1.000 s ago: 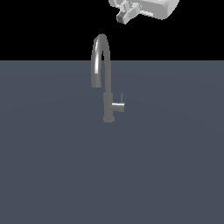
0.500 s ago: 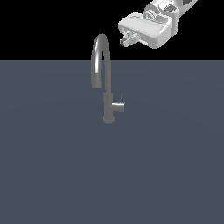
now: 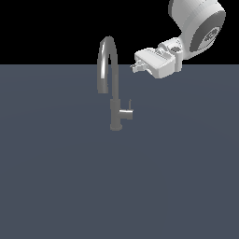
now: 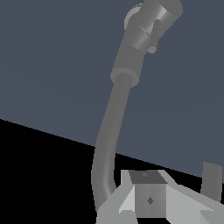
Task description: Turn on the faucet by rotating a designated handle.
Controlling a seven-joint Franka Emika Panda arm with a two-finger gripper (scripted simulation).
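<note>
The grey faucet [image 3: 115,100] stands upright on the dark surface, its arched spout [image 3: 106,46] curving toward the exterior view's left. The handle [image 3: 126,113] is a short stub on the body's right, with a thin lever [image 3: 130,104] pointing up. My gripper [image 3: 136,66] hangs in the air to the right of the arch, well above the handle, touching nothing. Its fingers look shut together and empty. In the wrist view the gripper [image 4: 148,194] sits over the spout [image 4: 107,144], with the faucet body [image 4: 131,48] and the handle [image 4: 161,13] far beyond.
The flat dark grey surface [image 3: 60,186] spreads all around the faucet. The thick white arm [image 3: 198,23] reaches in from the upper right of the exterior view. A grey end of the spout [image 4: 212,177] shows beside the gripper in the wrist view.
The gripper has come down in the exterior view, from the top edge to level with the spout's arch. More of the arm is in view. The faucet and handle have not moved.
</note>
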